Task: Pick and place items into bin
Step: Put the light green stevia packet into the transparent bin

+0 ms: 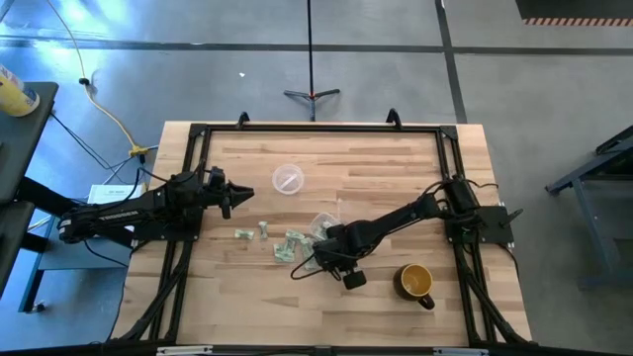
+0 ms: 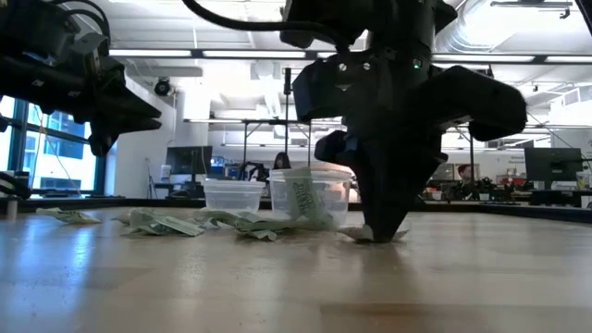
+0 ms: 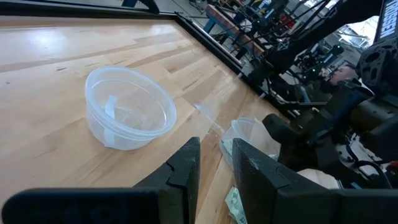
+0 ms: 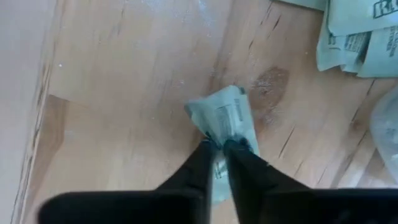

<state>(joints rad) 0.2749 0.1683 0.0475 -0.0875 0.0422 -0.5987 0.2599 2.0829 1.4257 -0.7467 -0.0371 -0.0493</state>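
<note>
The job looks to be in its early part. Most of the items, pale green and white wrappers, lie loose on the tabletop in a scatter just beside the bin, on its side toward the left arm. The bin itself, a thin-walled clear cup, stands near the middle of the tabletop; in the low view a green wrapper shows at its wall, but I cannot tell whether that piece is inside it or only leaning against it. A second clear container, the flat round dish, sits apart from the bin toward the far edge and seems to hold only a pale strip or two. So nearly all the pieces are left to move. The right pincer is down at the tabletop right next to the bin, on its near side, and its fingers are drawn almost together on one pale wrapper piece, pinching its middle while part of it lies ahead on the wood and part behind the fingertips. By my reading this is the grasp step, with lift and carry to the bin yet to come. The left pincer hangs above the tabletop, well off from the bin toward the round dish, its fingers a narrow gap apart and holding nothing. A mustard mug stands beyond the right pincer, away from the bin.
</note>
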